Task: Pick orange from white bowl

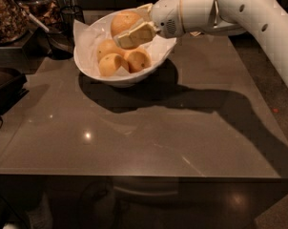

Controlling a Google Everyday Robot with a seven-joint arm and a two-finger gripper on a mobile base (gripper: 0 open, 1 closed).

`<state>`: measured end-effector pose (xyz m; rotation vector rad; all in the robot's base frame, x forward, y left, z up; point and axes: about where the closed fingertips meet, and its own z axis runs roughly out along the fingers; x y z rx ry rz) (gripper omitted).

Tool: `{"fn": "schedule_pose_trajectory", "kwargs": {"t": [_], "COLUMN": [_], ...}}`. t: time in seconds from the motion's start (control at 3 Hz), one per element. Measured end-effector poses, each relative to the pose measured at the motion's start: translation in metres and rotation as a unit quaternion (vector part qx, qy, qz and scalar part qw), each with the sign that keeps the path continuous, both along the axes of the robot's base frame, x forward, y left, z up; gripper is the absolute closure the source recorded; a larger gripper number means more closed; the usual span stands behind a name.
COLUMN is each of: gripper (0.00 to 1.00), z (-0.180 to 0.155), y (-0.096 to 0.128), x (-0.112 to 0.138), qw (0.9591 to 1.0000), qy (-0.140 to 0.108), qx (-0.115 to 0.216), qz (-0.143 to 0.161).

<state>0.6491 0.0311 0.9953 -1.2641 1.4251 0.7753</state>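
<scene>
The white bowl [94,68], lined with crumpled white paper, stands at the back left of the dark table. The orange [123,22], the largest and roundest, is held up over the back of the bowl, above three smaller oranges [110,63]. My gripper [139,21] reaches in from the right over the bowl. It is closed, with one cream finger [134,34] in front of the orange's right side and the other tip [145,6] behind it. The fingers touch the orange.
The bowl rests on a glossy dark table [149,132]. Behind it to the left are a container of brown food [8,13] and a black wire cup [70,14]. A dark object [5,82] sits at the left edge. My white arm [258,13] spans the back right.
</scene>
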Motion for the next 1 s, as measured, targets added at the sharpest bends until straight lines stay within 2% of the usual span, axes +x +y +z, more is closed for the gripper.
{"fn": "schedule_pose_trajectory", "kwargs": {"t": [0.33, 0.67, 1.0], "gripper": [1.00, 1.00, 1.00], "z": [0.005, 0.013, 0.016], "y": [0.001, -0.003, 0.000], "x": [0.000, -0.015, -0.055], "qw": [1.0000, 0.9991, 0.9962], "qy": [0.001, 0.024, 0.044], "qx": [-0.005, -0.025, -0.045], "qz": [0.002, -0.025, -0.060]}}
